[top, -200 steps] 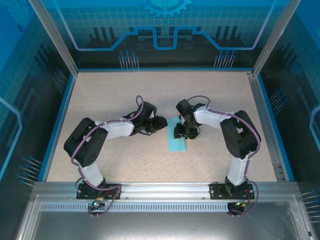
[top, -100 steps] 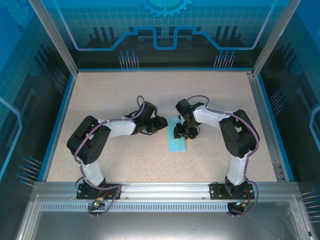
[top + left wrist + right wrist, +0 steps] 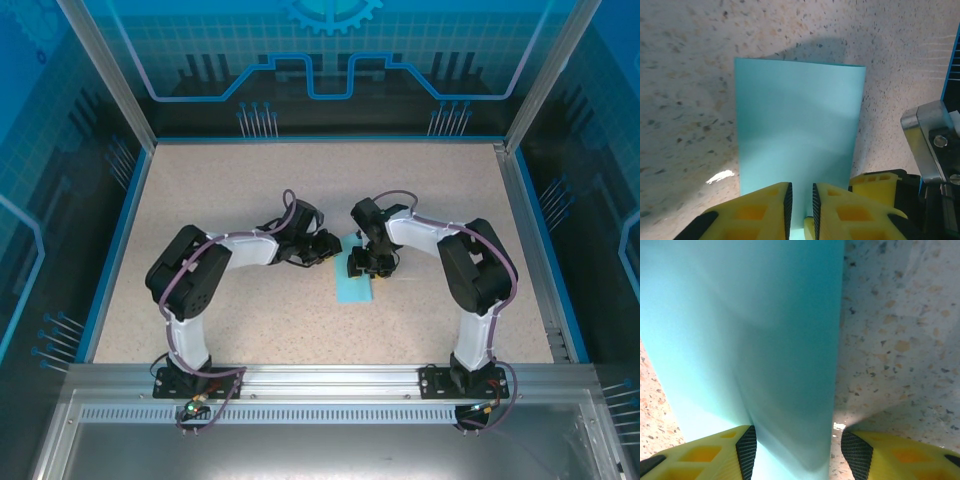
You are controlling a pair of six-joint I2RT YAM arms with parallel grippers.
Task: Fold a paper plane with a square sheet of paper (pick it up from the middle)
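paper (image 3: 352, 288) | folded, on table (image 3: 220, 190) | right tool (image 3: 799, 445) astride edge, jaws apart

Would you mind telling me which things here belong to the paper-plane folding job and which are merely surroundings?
Part of the job:
- the turquoise sheet of paper
- the left gripper, right over the sheet
- the right gripper, straddling the sheet's edge

Just surroundings:
- the speckled table
- the metal frame
- the blue wall panels

The cyan square sheet of paper (image 3: 352, 288) lies folded into a narrow rectangle.
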